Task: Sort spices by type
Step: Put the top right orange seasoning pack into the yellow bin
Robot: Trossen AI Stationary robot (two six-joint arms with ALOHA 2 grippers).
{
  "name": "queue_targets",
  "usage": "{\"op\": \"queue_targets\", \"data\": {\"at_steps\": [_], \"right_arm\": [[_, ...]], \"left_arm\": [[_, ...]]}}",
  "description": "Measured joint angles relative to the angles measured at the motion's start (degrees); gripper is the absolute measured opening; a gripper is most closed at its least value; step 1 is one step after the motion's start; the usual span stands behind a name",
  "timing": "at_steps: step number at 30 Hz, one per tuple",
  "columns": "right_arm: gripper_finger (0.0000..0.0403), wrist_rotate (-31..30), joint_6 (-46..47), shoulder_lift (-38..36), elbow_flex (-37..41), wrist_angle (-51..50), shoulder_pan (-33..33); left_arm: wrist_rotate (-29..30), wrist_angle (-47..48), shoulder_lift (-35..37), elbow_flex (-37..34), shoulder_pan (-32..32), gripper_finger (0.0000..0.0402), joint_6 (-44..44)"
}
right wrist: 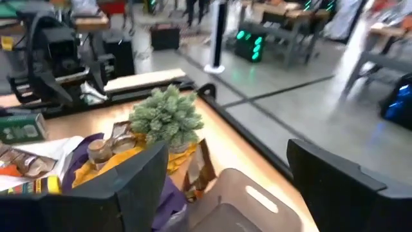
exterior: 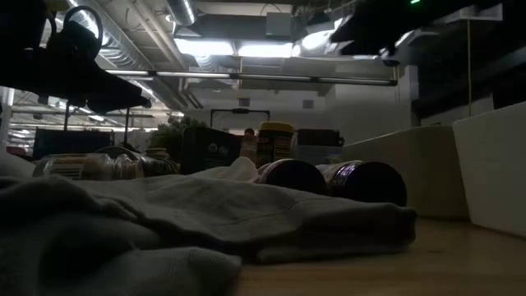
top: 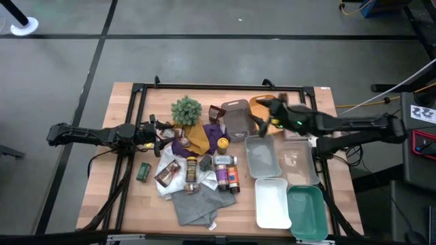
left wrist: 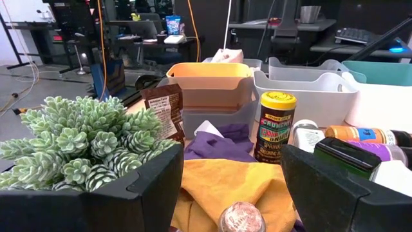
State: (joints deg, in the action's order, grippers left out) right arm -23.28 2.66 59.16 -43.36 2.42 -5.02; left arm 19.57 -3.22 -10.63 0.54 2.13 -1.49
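Observation:
The spices lie in a heap mid-table among cloths: a yellow-topped tin (top: 223,143) (left wrist: 275,127), short bottles (top: 192,168) (top: 234,178), a green tin (top: 143,171) and brown packets (top: 168,173) (top: 216,112). One brown packet (left wrist: 163,109) leans against a grey bin (top: 236,119). My left gripper (top: 163,134) (left wrist: 232,187) waits open at the heap's left side, level, holding nothing. My right gripper (top: 257,121) (right wrist: 225,187) hangs open above the grey bin at the far right of the heap, also holding nothing.
A small bushy plant (top: 186,110) stands at the far side of the heap. An orange bin (top: 262,105), a grey tray (top: 263,156), a clear tray (top: 298,160), a white tray (top: 272,202) and a teal tray (top: 306,211) fill the table's right side. A grey cloth (top: 194,201) lies near the front edge.

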Motion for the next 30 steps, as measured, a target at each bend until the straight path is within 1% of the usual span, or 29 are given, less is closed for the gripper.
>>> {"op": "queue_targets", "data": {"at_steps": [3, 6, 10, 16, 21, 30], "right_arm": [[0.0317, 5.79, -0.04, 7.02, -4.18, 0.06, -4.25], [0.0317, 9.47, -0.59, 13.85, -7.95, 0.09, -7.34], [0.0317, 12.81, -2.7, 21.95, -12.03, 0.62, -9.74], [0.0317, 15.34, -3.61, 31.94, -17.44, 0.59, -11.36], [0.0317, 19.1, -4.57, 37.91, -20.81, 0.69, -11.56], [0.0317, 19.38, -5.08, 44.59, -24.24, 0.77, -11.56]], "left_arm": [[0.0, 0.0, 0.0, -0.01, 0.02, 0.0251, -0.01], [-0.02, 0.0, -0.02, 0.0, 0.02, 0.0251, -0.01], [0.0, 0.0, -0.01, 0.0, 0.02, 0.0251, -0.01], [0.0, 0.01, -0.02, 0.01, 0.01, 0.0251, -0.01], [0.0, 0.0, -0.02, 0.02, 0.0, 0.0251, -0.01], [-0.02, 0.02, -0.02, 0.02, 0.02, 0.0251, -0.19]]}}
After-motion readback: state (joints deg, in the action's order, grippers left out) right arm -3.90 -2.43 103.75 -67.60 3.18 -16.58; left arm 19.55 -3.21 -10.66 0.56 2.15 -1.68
